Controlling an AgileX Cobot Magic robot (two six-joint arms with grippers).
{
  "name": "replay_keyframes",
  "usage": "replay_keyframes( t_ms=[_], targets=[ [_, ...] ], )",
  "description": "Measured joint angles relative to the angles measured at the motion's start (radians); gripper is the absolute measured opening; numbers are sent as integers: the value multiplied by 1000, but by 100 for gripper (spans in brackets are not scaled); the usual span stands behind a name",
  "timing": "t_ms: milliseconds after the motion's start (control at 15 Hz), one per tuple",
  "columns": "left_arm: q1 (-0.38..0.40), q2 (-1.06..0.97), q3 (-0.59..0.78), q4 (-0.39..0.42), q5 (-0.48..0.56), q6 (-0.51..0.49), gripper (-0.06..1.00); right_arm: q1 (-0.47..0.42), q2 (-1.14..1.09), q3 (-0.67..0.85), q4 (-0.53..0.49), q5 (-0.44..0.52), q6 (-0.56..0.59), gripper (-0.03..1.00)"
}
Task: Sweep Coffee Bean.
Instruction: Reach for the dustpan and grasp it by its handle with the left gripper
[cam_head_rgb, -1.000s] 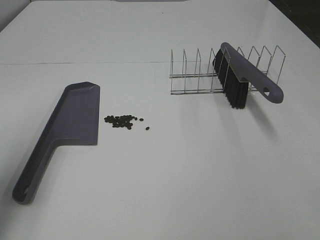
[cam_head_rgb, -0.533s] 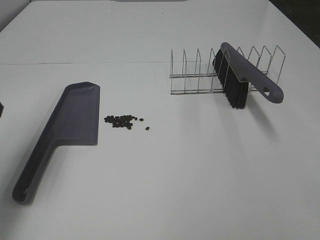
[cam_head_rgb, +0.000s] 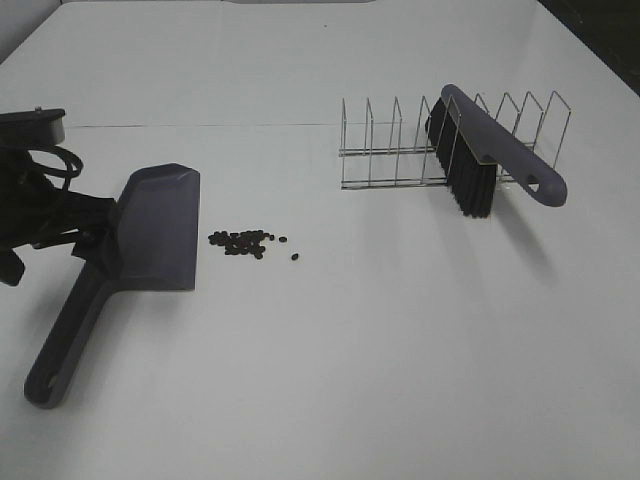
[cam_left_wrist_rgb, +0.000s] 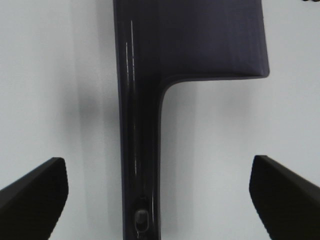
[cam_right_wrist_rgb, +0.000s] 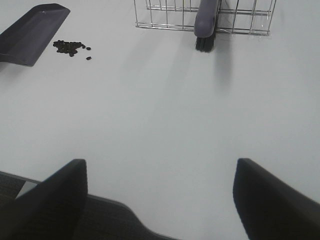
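Observation:
The coffee beans lie in a small dark cluster on the white table, just right of the purple dustpan. My left gripper is open and hovers over the dustpan's handle. In the left wrist view the handle runs between its spread fingers, apart from both. The purple brush with black bristles leans in the wire rack. My right gripper is open and empty near the table's front edge, far from the beans and the brush; it is out of the exterior view.
The wire rack stands at the back right, with the brush handle sticking out toward the right. The table's front edge shows in the right wrist view. The dustpan also shows there.
My left arm has come in from the left edge and now hangs over the dustpan's handle. The dustpan, beans, brush and rack have not moved.

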Motion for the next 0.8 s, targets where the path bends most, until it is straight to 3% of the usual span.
replay_keyframes(
  t_ms=[800],
  targets=[
    [0, 219, -11, 56, -78, -52, 90, 0, 0, 0, 0, 0, 0, 76]
  ],
)
